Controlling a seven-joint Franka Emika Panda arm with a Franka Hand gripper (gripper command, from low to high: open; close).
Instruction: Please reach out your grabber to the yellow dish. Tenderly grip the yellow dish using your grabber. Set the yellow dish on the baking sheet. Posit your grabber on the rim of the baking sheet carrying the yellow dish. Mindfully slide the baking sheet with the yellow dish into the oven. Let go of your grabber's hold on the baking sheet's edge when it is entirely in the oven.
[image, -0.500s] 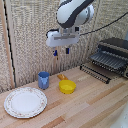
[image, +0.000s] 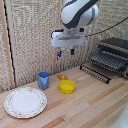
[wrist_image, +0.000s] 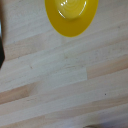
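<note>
The tabletop (image: 95, 107) fills the lower half of the exterior view, pale planks, with a woven screen behind. At the right edge sits the oven (image: 116, 50), door down, and the rack (image: 96, 71) juts out of it toward frame centre, bare. High in the upper middle hangs the white arm (image: 79, 14), and under it the grabber (image: 65, 51) hovers well above the wood, jaws apart and empty, blue tips showing a clear gap.

Lower left lies the plate (image: 25, 102). Just above it stands the cup (image: 44, 80). And there, in the centre of the frame, is the dish (image: 67, 87), upright on the tabletop, with a small orange block (image: 61, 77) just behind it, close enough that touching or not cannot be told. In the wrist view the dish (wrist_image: 71, 15) sits at the upper edge, partly cut off, so the camera is not yet centred on it.

The reach is the step in hand, by the look of it. To do it well: bring the grabber over one wall of the dish on the side away from the block, straddle the rim with one finger inside and one out, descend slowly, and close softly. A smooth bowl could slip or tip.
</note>
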